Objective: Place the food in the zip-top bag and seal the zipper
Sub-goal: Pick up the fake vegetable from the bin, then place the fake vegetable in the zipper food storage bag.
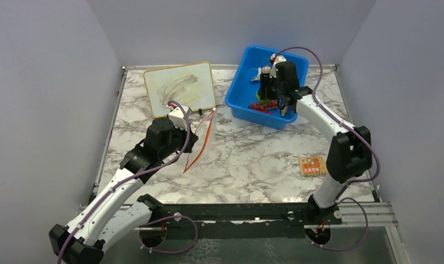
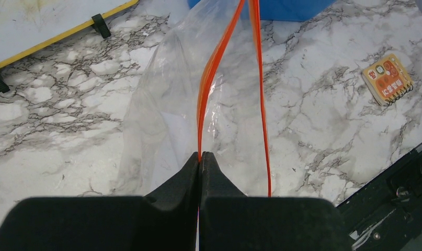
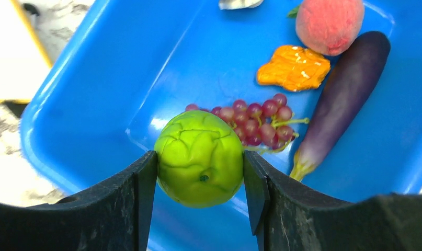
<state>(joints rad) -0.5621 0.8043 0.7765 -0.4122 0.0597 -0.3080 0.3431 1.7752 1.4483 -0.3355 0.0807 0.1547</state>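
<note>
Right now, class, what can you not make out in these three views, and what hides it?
Top view: most of the blue bin contents are hidden under the right gripper.
Right wrist view: the top edge cuts off a white piece; whether the cabbage touches the bin floor is unclear.
Left wrist view: the bag runs off the top edge; the left gripper covers its near end.

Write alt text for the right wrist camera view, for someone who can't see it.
The right gripper is closed on a green cabbage inside a blue bin. Behind the cabbage in the bin lie a dark red grape bunch, an orange piece, a purple eggplant and a pink-red peach.
</note>
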